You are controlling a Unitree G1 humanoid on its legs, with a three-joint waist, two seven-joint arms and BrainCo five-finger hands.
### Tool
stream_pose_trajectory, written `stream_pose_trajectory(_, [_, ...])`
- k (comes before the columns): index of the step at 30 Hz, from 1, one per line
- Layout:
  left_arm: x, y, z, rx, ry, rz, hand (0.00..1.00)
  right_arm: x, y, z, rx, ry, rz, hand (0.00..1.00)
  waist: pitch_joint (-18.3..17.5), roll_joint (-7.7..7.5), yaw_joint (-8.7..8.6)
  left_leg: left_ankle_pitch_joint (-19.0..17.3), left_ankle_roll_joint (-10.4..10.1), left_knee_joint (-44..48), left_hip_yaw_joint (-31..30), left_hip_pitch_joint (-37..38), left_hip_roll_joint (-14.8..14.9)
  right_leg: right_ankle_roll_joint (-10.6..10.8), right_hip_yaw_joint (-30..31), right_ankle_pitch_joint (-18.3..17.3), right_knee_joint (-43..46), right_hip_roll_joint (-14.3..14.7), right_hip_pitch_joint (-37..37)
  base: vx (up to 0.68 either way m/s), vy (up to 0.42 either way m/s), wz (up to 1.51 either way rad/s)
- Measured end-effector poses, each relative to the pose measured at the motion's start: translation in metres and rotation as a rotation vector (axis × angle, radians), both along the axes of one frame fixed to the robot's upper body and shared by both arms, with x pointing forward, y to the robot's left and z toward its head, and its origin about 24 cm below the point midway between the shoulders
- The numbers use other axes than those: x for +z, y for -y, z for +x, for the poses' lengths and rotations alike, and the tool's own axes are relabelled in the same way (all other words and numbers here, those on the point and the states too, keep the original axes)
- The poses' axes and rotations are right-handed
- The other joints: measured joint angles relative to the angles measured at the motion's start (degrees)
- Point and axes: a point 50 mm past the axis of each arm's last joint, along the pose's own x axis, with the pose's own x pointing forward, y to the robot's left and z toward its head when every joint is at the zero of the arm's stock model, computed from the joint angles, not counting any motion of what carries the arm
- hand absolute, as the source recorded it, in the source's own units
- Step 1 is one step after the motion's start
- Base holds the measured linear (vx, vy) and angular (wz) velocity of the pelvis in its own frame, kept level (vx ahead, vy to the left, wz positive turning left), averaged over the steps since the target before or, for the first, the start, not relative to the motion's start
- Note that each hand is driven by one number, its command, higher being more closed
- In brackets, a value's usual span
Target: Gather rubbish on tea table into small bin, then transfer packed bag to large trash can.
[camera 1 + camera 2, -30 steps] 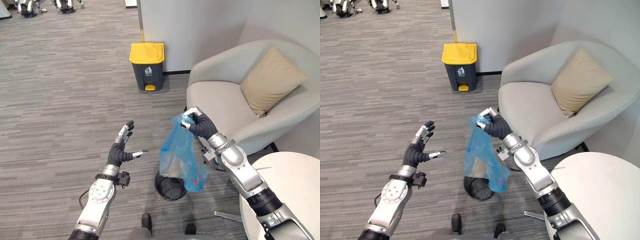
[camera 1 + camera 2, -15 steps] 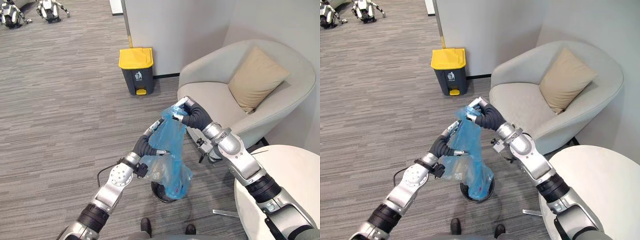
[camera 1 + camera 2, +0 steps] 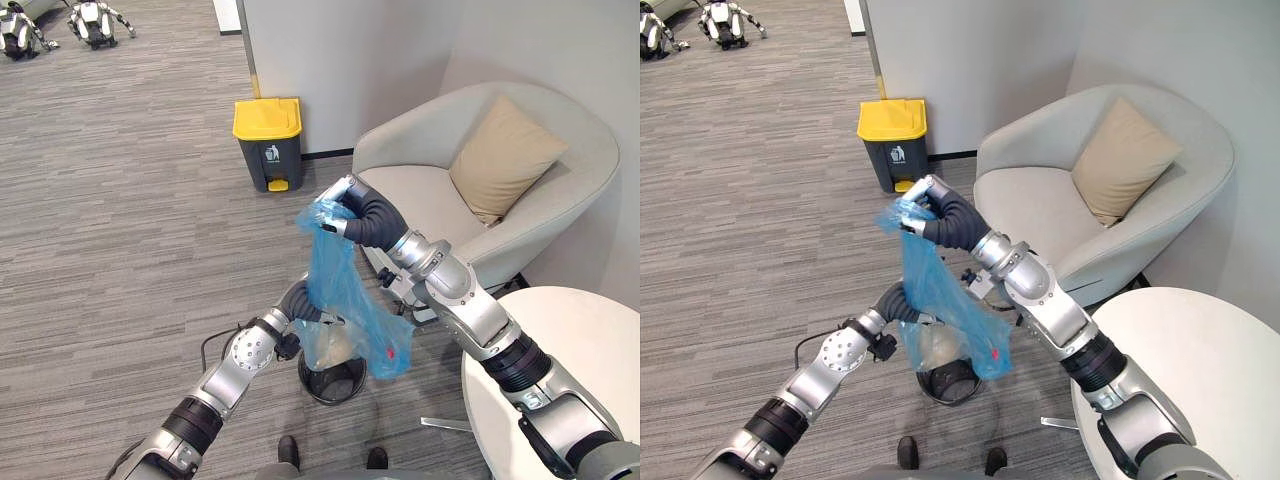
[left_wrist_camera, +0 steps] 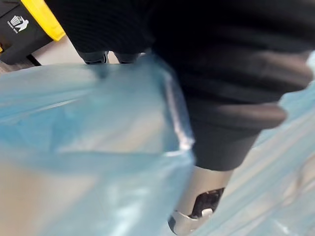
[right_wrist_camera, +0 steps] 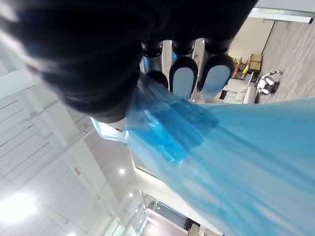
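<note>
- Nearest on the right is the round white tea table (image 3: 580, 340). The part we see is bare, so we judge the gathering done.
- Just left of it, the small bin (image 3: 330, 382), black mesh, stands on the grey striped carpet (image 3: 120, 230).
- Our left hand (image 3: 299, 302) rests against the lower body of the blue bag (image 3: 345, 285). Its fingers are hidden behind the plastic, so we cannot tell whether they grip.
- The bag hangs over the bin, with pale rubbish and something red inside. Our right hand (image 3: 362, 215) has its fingers curled tight round the bunched neck.
- We judge the step in hand to be bringing the left hand in to support the packed bag. Next it must travel far and left without tearing or spilling.
- Farther right sits a pale armchair (image 3: 430, 195) with a tan cushion (image 3: 505, 155).
- Farthest is the large trash can (image 3: 267, 145), against the wall (image 3: 400, 50). Its yellow lid is down and will need opening.
</note>
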Motion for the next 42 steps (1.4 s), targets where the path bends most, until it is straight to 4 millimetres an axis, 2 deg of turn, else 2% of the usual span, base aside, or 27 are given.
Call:
stream_pose_trajectory(3, [-0.005,-0.001,0.000,0.006,-0.018,0.010,0.00,0.003,-0.007,-0.002,0.043,-0.011,0.025,1.00,-0.34,-0.53,-0.12,0.00,0.00,0.00,0.05,-0.12,0.01,-0.03,0.12,0.20,-0.38,0.06,-0.01,0.00,0.001,-0.02])
stream_pose_trajectory(7, [-0.009,0.011,-0.004,-0.023,-0.031,0.003,0.00,0.007,-0.023,-0.010,0.128,-0.010,0.050,1.00,-0.52,-0.81,-0.01,-0.01,-0.01,0.00,0.18,-0.20,0.02,0.04,0.48,0.56,-0.90,0.12,0.01,0.00,0.002,-0.03])
stream_pose_trajectory(22, [-0.023,0.019,-0.007,-0.022,-0.076,-0.005,0.00,0.006,-0.045,-0.014,0.207,-0.024,0.021,1.00,-0.53,-0.82,0.10,-0.02,-0.02,0.01,0.41,-0.14,0.11,0.12,0.89,0.68,-0.89,0.23,-0.13,0.00,0.000,0.00])
stream_pose_trajectory(23, [-0.026,0.019,-0.007,-0.023,-0.082,0.016,1.00,0.005,-0.046,-0.014,0.207,-0.030,0.023,1.00,-0.52,-0.81,0.12,-0.02,-0.02,0.01,0.40,-0.14,0.11,0.12,0.89,0.68,-0.89,0.23,-0.13,0.00,0.000,0.00])
stream_pose_trajectory(29, [-0.033,0.021,-0.011,-0.038,-0.106,0.037,1.00,0.002,-0.059,-0.017,0.247,-0.043,0.017,1.00,-0.54,-0.79,0.10,-0.02,-0.02,0.03,0.41,-0.06,0.12,0.12,0.91,0.68,-0.89,0.23,-0.08,0.00,0.000,0.00])
stream_pose_trajectory(32, [-0.036,0.030,-0.013,-0.055,-0.120,0.020,1.00,-0.003,-0.069,-0.021,0.278,-0.061,0.007,1.00,-0.55,-0.77,0.10,-0.03,-0.04,0.02,0.41,-0.07,0.14,0.11,0.91,0.68,-0.89,0.24,-0.09,0.00,0.000,0.00])
stream_pose_trajectory(36, [-0.047,0.054,-0.007,-0.025,-0.158,0.021,1.00,-0.022,-0.084,-0.021,0.274,-0.115,-0.051,1.00,-0.56,-0.76,0.05,-0.01,-0.09,0.03,0.42,-0.07,0.16,0.08,0.91,0.71,-0.89,0.24,-0.10,0.00,0.000,0.00])
stream_pose_trajectory(42, [-0.044,0.057,-0.001,0.018,-0.152,0.031,1.00,-0.021,-0.083,-0.016,0.237,-0.129,-0.031,1.00,-0.59,-0.68,0.04,0.01,-0.10,0.33,0.40,-0.11,0.26,0.07,0.92,0.71,-0.91,0.36,-0.13,0.00,0.000,0.00])
